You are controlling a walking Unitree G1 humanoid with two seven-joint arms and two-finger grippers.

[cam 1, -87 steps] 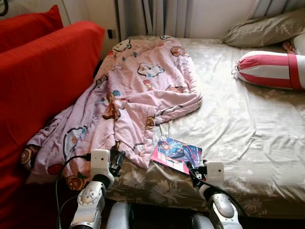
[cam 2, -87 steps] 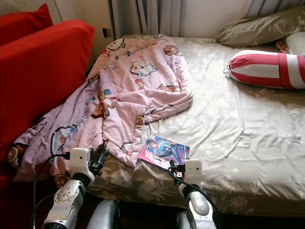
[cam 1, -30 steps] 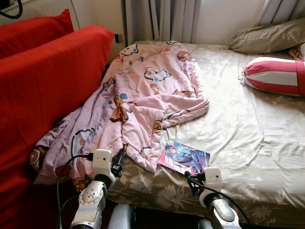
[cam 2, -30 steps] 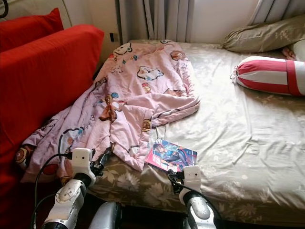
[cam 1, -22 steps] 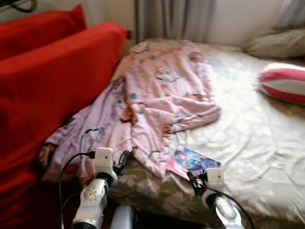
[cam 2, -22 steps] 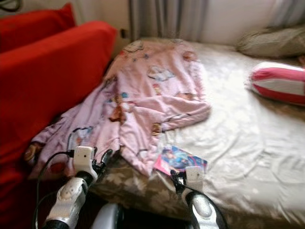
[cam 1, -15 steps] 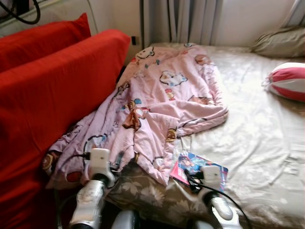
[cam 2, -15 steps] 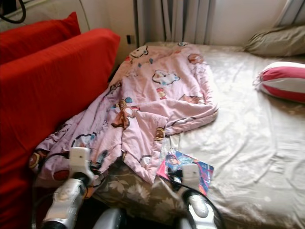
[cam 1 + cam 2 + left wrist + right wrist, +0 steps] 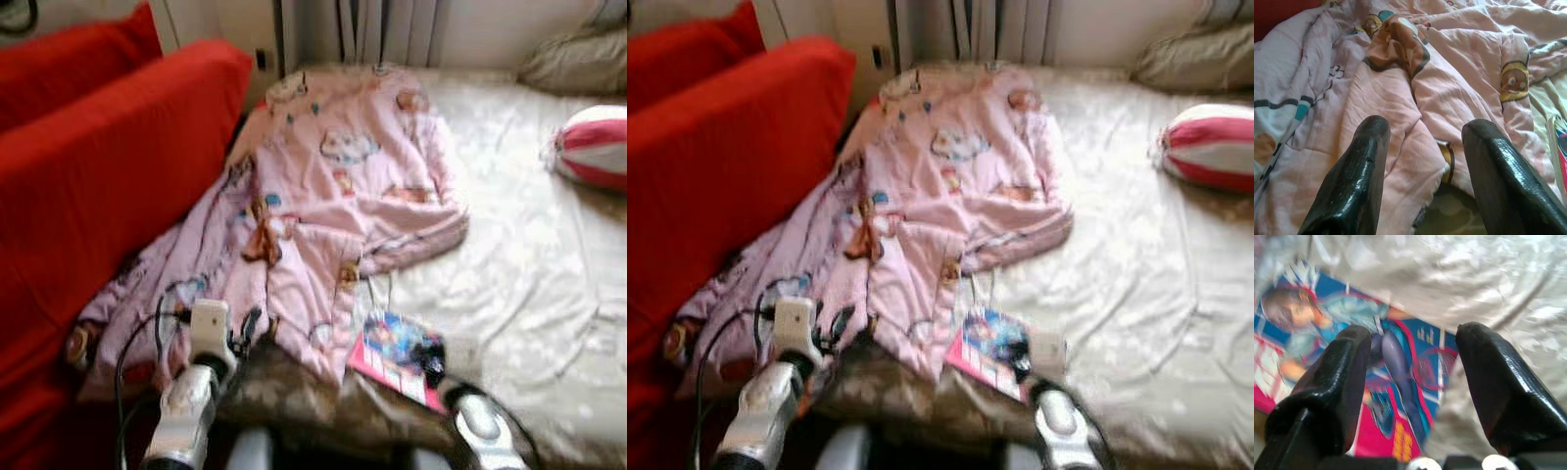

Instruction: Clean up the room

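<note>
Pink blanket [image 9: 333, 196] beside comic book [image 9: 402, 354].

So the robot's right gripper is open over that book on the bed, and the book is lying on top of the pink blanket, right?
Not quite. The right gripper is open over the book, but the book lies on the bed's sheet, beside the blanket. The right eye view shows it.

Soft cloth blanket [image 9: 323, 196]; glossy paper magazine [image 9: 1376, 377].
</note>
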